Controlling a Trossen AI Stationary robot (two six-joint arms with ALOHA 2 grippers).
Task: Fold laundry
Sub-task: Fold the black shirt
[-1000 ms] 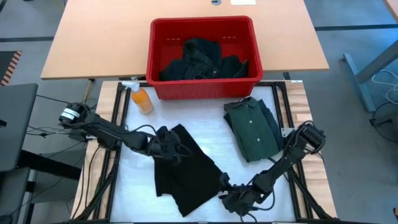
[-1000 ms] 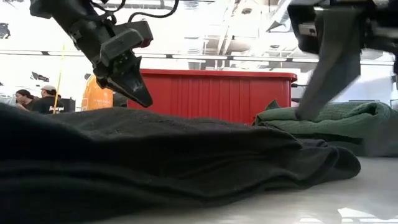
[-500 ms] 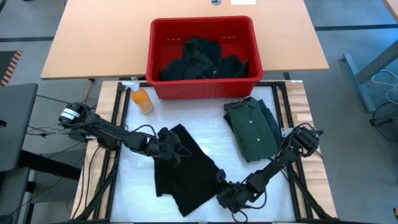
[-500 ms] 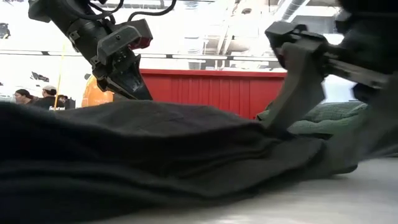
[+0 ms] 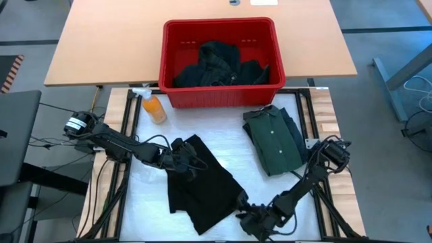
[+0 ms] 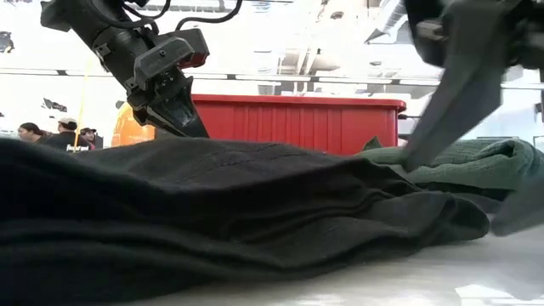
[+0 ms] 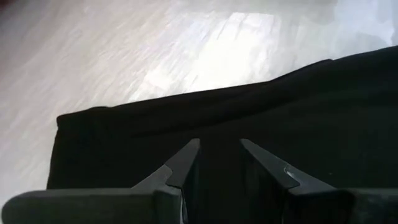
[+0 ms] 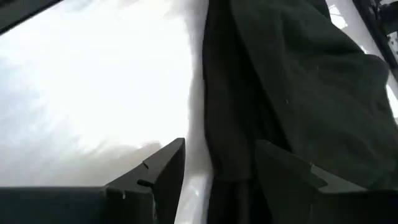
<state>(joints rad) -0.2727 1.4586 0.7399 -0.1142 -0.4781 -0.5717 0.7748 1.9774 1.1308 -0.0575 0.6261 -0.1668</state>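
A black garment [image 5: 202,185] lies spread on the white table top, a little rumpled. My left gripper [image 5: 189,160] stands open over its far left part, fingertips close above the cloth [image 7: 311,112]. At the garment's near right corner my right gripper [image 5: 246,212] is open, slanting down. Its fingers stand on either side of the garment's edge [image 8: 214,124]. A folded green shirt [image 5: 273,142] lies flat at the right. More dark laundry [image 5: 219,64] sits in the red basket [image 5: 169,61]. My left gripper [image 7: 219,148] comes slanting down from the table's left onto the black garment's far left part [image 6: 204,140]. Whether its fingertips touch the cloth I cannot tell.
The red basket stands at the table's far edge, with an orange bottle [image 5: 154,108] to its left. Bare white table top [image 5: 145,202] lies left of and in front of the black garment. People [image 6: 30,136] show in the room behind.
My right gripper has swung in toward the black garment's near right corner and drawn back again toward the table's near right, staying open. The garment lies much as before.
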